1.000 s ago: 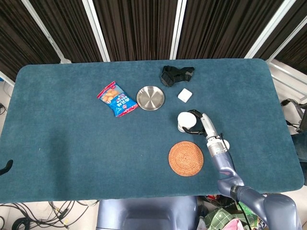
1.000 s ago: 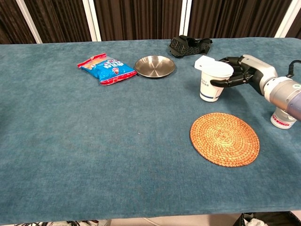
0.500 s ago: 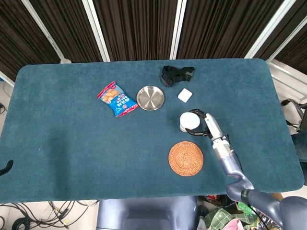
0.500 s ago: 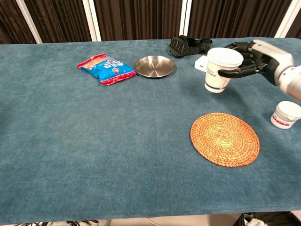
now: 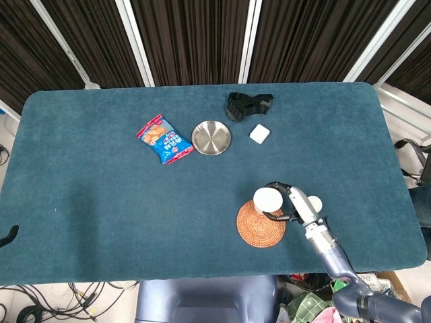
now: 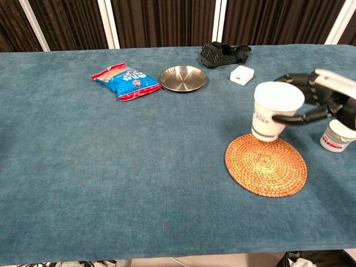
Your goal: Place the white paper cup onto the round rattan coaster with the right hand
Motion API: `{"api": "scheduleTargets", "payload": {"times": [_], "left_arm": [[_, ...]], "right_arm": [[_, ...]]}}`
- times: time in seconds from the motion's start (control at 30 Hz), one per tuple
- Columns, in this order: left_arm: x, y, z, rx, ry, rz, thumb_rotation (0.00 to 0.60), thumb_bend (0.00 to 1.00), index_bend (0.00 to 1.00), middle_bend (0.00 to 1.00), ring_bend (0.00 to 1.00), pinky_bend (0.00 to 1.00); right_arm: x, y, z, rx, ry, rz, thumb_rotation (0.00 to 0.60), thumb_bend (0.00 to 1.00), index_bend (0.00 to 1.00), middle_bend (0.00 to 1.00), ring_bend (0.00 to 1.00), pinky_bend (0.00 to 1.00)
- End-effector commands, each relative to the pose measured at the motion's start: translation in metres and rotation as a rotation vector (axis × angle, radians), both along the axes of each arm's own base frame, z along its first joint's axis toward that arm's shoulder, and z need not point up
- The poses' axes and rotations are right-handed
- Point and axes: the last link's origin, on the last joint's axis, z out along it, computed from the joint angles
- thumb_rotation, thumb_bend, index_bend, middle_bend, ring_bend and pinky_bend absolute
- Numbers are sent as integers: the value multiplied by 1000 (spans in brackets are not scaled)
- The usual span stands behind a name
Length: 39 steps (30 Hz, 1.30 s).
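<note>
My right hand (image 5: 291, 204) (image 6: 315, 101) grips the white paper cup (image 5: 267, 199) (image 6: 274, 117) from its right side and holds it upright in the air. The cup hangs over the far part of the round rattan coaster (image 5: 260, 225) (image 6: 266, 164), which lies flat on the blue cloth near the table's front edge. In the chest view the cup's base seems just above the coaster's far rim; whether it touches cannot be told. Only a fingertip of my left hand shows, at the left edge of the head view.
A small white tub (image 6: 337, 136) (image 5: 314, 203) stands right of the coaster, close to my right hand. Further back lie a snack bag (image 5: 164, 138), a steel dish (image 5: 211, 137), a white block (image 5: 259, 134) and a black object (image 5: 248, 105).
My right hand has lifted the cup off the table and carried it toward the front edge, from behind the coaster to above it.
</note>
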Motion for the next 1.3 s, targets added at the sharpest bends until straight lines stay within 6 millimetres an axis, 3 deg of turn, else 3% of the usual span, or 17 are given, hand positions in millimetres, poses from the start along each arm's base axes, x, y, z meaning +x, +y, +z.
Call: {"api": "scheduleTargets", "payload": {"times": [0.03,0.47,0.63,0.87,1.0,1.3], "left_arm": [[0,0,0,0,0,0,600,242,0,37,0,0],[0,0,1,8,-1,7,600,242,0,35,0,0],[0,0,0,9,2,8,600,242,0,35,0,0],[-1,0,0,10,2,11,600,251,0,35,0,0],[-1,0,0,12,3,13,600,252,0,35,0,0],[-1,0,0,13,4,15,600,251,0,35,0,0]], "right_arm": [[-1,9,-6,6,6,10,600,254,404,394,368,227],[0,23,-22,43,26,40,600,250,404,391,360,227],[-2,25,-25,68,16,29,600,194,392,339,316,195],[0,27,-25,125,-5,36,600,102,118,95,85,145],[1,28,-23,134,3,53,600,84,80,18,36,137],[1,30,-3,82,44,111,600,78,39,0,16,127]]}}
